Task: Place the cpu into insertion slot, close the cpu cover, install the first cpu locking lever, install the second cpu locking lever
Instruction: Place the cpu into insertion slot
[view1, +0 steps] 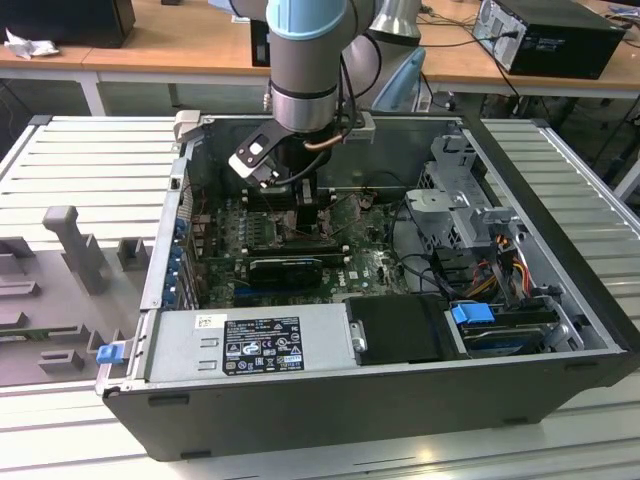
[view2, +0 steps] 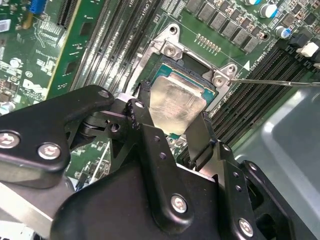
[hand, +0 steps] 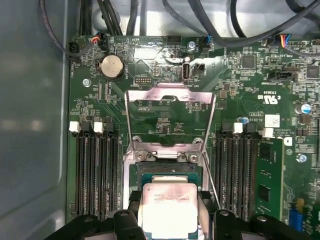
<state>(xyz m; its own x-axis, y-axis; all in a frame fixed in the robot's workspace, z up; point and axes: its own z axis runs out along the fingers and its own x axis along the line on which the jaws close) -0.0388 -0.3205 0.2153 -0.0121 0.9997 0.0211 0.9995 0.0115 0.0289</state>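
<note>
My gripper (view2: 174, 112) is shut on the cpu (view2: 177, 102), a pale silver square chip with a green rim, one black finger (view2: 142, 102) on each side. It sits low over the insertion slot (view2: 196, 64), partly inside its black frame; I cannot tell whether it is seated. In the first wrist view the cpu (hand: 169, 202) lies between the fingers (hand: 205, 212) over the insertion slot (hand: 170, 169). The cpu cover (hand: 170, 94), a silver frame plate, stands swung open behind the socket. In the exterior view the gripper (view1: 290, 195) reaches down into the case.
Long black memory slots (hand: 95, 175) flank the socket on both sides. A thin metal locking lever (view2: 280, 82) sticks out beside the socket. Cables (hand: 150, 15) hang over the board's far edge. A black card (view1: 290, 268), the power supply (view1: 250, 345) and drive cage (view1: 460, 200) crowd the case.
</note>
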